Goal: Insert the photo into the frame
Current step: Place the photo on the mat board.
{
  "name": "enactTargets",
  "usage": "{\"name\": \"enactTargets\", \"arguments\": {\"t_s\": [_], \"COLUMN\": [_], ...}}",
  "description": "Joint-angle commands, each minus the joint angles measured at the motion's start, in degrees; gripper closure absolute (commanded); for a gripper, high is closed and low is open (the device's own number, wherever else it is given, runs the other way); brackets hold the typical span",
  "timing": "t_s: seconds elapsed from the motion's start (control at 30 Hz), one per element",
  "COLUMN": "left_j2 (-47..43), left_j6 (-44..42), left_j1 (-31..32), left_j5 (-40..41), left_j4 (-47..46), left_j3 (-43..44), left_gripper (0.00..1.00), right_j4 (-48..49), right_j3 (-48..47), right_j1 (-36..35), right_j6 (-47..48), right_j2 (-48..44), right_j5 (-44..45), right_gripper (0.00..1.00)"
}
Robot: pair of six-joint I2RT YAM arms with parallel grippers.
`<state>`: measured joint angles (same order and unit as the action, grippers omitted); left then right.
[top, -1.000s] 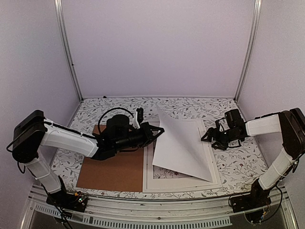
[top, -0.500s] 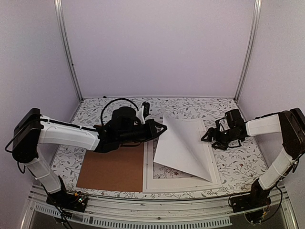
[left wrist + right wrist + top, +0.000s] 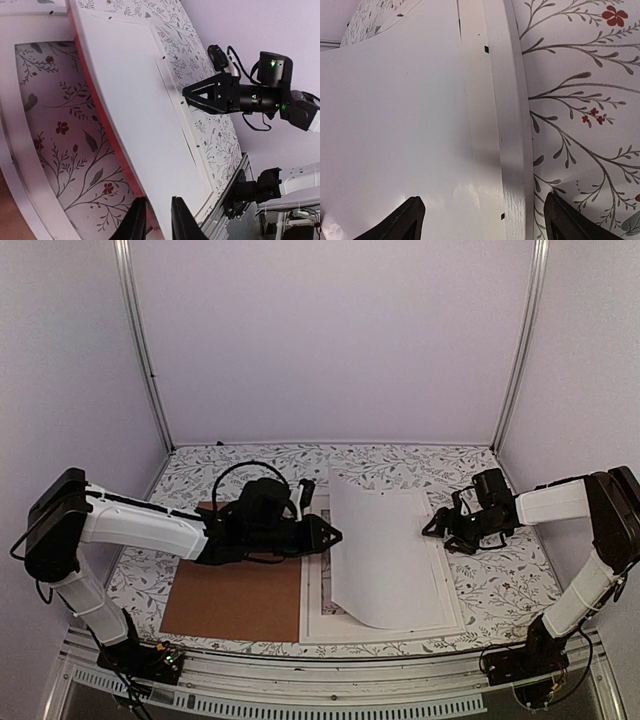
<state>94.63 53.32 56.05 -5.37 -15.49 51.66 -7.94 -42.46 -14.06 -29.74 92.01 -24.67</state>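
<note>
1. The photo lies white back up, askew over the frame on the bench. Its left edge is lifted and shows the red print underneath.
2. The left claw is at that raised edge, its jaws a narrow slit apart. The sheet runs into the gap, but the gap looks wider than the paper, so I judge it is not pinched.
3. The right claw gapes wide and holds nothing, low over the frame's right rail.
4. The print looks light, floppy and glossy, so it should bow under its own weight and crease easily.
5. The best hold is likely a shallow pinch on the lifted left edge near a corner, with the far side steadied while it is squared.
</note>
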Motion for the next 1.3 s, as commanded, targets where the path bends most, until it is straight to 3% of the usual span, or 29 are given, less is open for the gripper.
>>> {"name": "enactTargets", "arguments": {"t_s": [0.0,0.13,0.6,0.7,1.07,1.27], "left_j2": [0.80,0.89,3.82,5.10,4.50,-0.61], "left_j6": [1.18,2.16,1.05,0.76,3.20,6.56], "left_j1": [-0.19,-0.82,-3.88,-4.51,-5.77,-5.95], "left_j5": [-1.64,-2.08,-2.22,-3.05,-7.44,-9.05], "left_j4": [0.25,-0.32,-0.41,-1.05,-7.27,-12.87], "left_j3": [-1.94,-4.30,-6.84,-6.59,-8.34,-11.58], "left_gripper": [0.76,0.67,0.65,0.69,0.99,1.00], "right_j4": [-0.75,-0.61,1.12,1.10,0.57,-0.89], "right_j3": [-0.08,0.13,1.63,1.69,1.25,0.04], "right_j1": [0.44,0.44,0.44,0.44,0.40,0.65], "right_j6": [0.64,0.74,0.50,0.47,0.85,1.14], "right_j2": [0.65,0.63,0.95,0.92,0.61,-0.26], "right_j5": [-0.13,0.06,-0.72,-0.65,-0.38,-0.42], "right_gripper": [0.14,0.14,0.14,0.14,0.14,0.13]}}
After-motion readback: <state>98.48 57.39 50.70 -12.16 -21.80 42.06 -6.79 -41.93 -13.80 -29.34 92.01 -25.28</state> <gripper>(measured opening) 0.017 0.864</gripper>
